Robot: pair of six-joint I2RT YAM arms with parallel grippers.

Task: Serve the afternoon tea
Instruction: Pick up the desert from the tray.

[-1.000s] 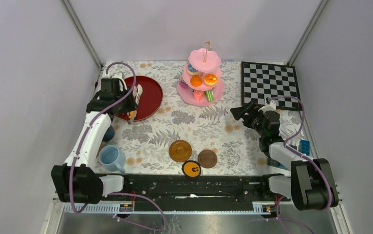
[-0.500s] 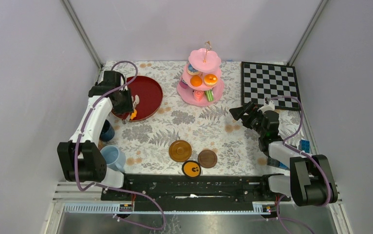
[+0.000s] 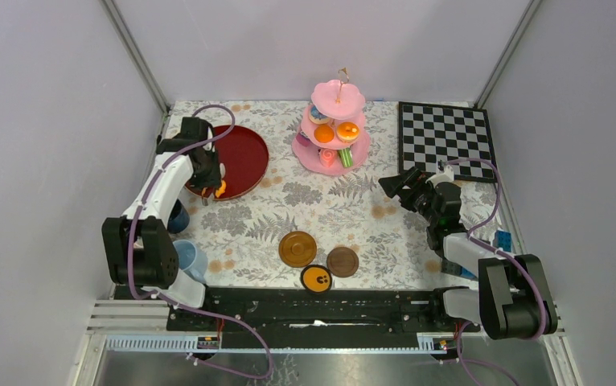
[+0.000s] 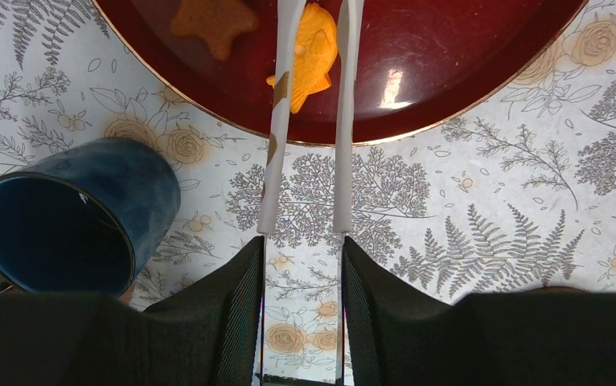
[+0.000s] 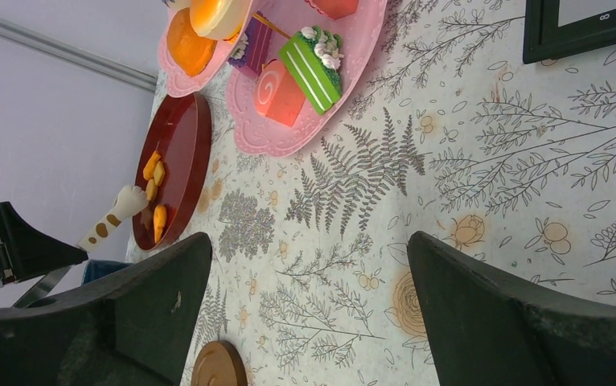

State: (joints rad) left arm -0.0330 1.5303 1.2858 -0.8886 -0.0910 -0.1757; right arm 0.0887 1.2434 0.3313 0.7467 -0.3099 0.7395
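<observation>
Our left arm (image 3: 158,183) leans over the red tray (image 4: 449,64), the left gripper (image 4: 301,245) pinching white tongs (image 4: 345,121) above an orange pastry (image 4: 314,48). Our right gripper (image 5: 309,241) is spread wide.

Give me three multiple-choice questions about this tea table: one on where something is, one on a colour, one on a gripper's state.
1. Where does the star biscuit lie?
A on the chessboard
B on the red tray
C on the cake stand

2. What colour is the fish-shaped pastry below the tongs?
A green
B purple
C orange

3. How is the right gripper?
A open and empty
B shut on a cup
C shut on a saucer

Answers:
1 B, the left wrist view shows it on the tray's dark red surface.
2 C, it shows orange against the tray.
3 A, its jaws stand wide apart with only tablecloth between them.
</observation>
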